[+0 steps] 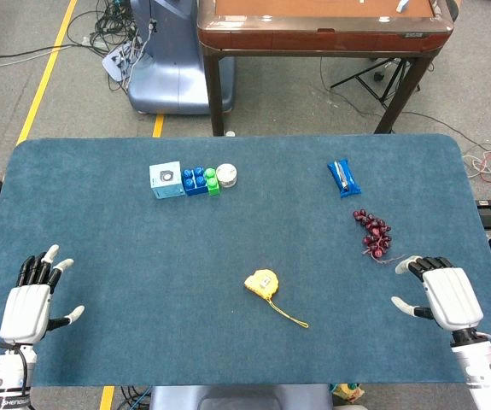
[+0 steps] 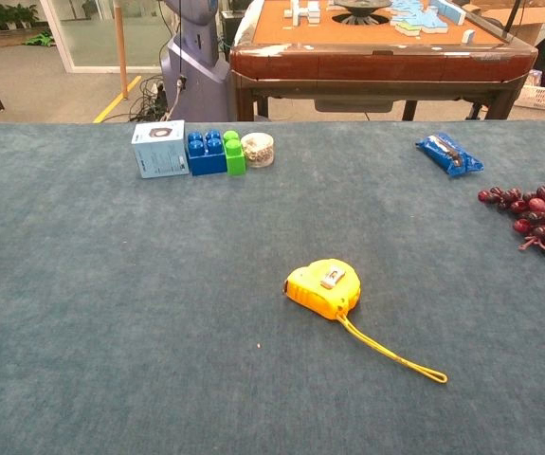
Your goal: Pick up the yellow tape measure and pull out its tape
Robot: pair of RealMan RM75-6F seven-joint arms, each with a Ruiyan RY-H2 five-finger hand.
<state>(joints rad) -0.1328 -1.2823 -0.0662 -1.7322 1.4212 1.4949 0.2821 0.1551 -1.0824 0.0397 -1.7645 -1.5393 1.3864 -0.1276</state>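
- Yellow tape measure lies untouched on the table.
- Left hand and right hand rest apart, fingers spread, holding nothing.

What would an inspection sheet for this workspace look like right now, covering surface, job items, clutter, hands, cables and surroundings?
Surface: blue felt table, flat, no spills seen.
Job's things: yellow tape measure lies near the table's middle front, untouched; its yellow strap trails toward the robot's right. Tape not pulled out.
Clutter: light blue box, blue blocks, green block and small round white tub in a row at the far left; blue packet and red grapes at the far right.
Hands: left hand and right hand hold nothing, fingers apart, at the near corners.
Cables: floor cables behind the table; none on it.
Surroundings: wooden game table, yellow floor line.
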